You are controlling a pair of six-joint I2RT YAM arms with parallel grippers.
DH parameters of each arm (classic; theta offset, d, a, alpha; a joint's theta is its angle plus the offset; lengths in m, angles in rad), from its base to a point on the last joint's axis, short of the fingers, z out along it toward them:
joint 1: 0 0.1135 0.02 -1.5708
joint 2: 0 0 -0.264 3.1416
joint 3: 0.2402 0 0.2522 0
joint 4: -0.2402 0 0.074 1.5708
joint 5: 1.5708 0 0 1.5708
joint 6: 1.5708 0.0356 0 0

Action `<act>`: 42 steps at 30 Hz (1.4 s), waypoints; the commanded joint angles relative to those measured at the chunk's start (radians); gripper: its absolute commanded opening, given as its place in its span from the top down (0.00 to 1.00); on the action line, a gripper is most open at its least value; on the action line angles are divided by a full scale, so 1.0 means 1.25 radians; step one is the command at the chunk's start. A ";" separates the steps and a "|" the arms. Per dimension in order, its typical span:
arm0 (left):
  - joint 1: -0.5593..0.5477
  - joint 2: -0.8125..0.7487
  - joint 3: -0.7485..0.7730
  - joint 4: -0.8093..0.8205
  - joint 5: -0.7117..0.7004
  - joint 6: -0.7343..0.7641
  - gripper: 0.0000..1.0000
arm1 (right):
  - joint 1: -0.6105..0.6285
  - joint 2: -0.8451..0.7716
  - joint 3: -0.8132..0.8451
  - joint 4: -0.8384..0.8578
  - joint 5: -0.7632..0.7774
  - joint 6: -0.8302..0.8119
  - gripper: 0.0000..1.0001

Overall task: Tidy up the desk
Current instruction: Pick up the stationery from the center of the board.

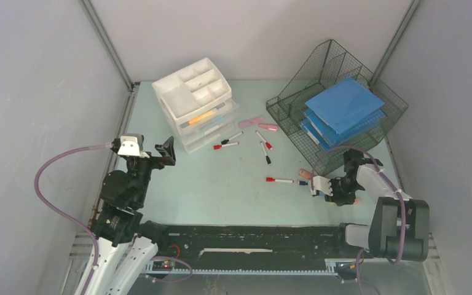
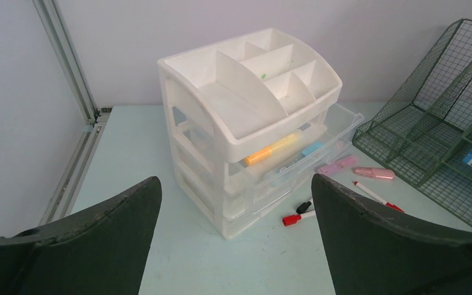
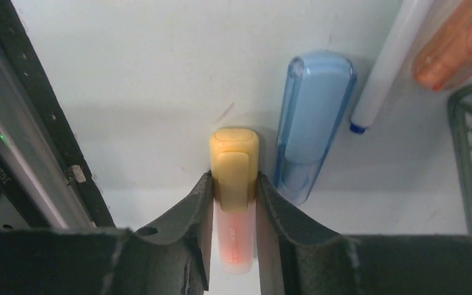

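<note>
The pale mint desk (image 1: 221, 190) carries scattered pens. At its near right my right gripper (image 1: 335, 190) points down, its jaws pressed on both sides of the yellow cap of a highlighter (image 3: 234, 153) with a pale orange body that lies on the desk. A blue highlighter (image 3: 310, 123) lies right beside it. Further off are a white marker (image 3: 387, 61) and an orange highlighter (image 3: 461, 43). My left gripper (image 1: 163, 152) hovers wide open at the near left, facing the white drawer unit (image 2: 246, 110), with nothing between its fingers (image 2: 117, 233).
The drawer unit (image 1: 193, 101) stands at the back left with a drawer pulled out. A dark wire tray (image 1: 295, 98) with blue folders (image 1: 344, 107) sits at the back right. Red- and black-capped markers (image 1: 279, 180) and pink highlighters (image 1: 261, 123) lie mid-desk. A black rail (image 1: 252, 236) runs along the near edge.
</note>
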 commanded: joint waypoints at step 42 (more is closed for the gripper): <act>-0.287 0.165 -0.236 0.493 0.218 -0.630 0.01 | 0.273 0.019 0.419 0.400 -0.821 1.362 1.00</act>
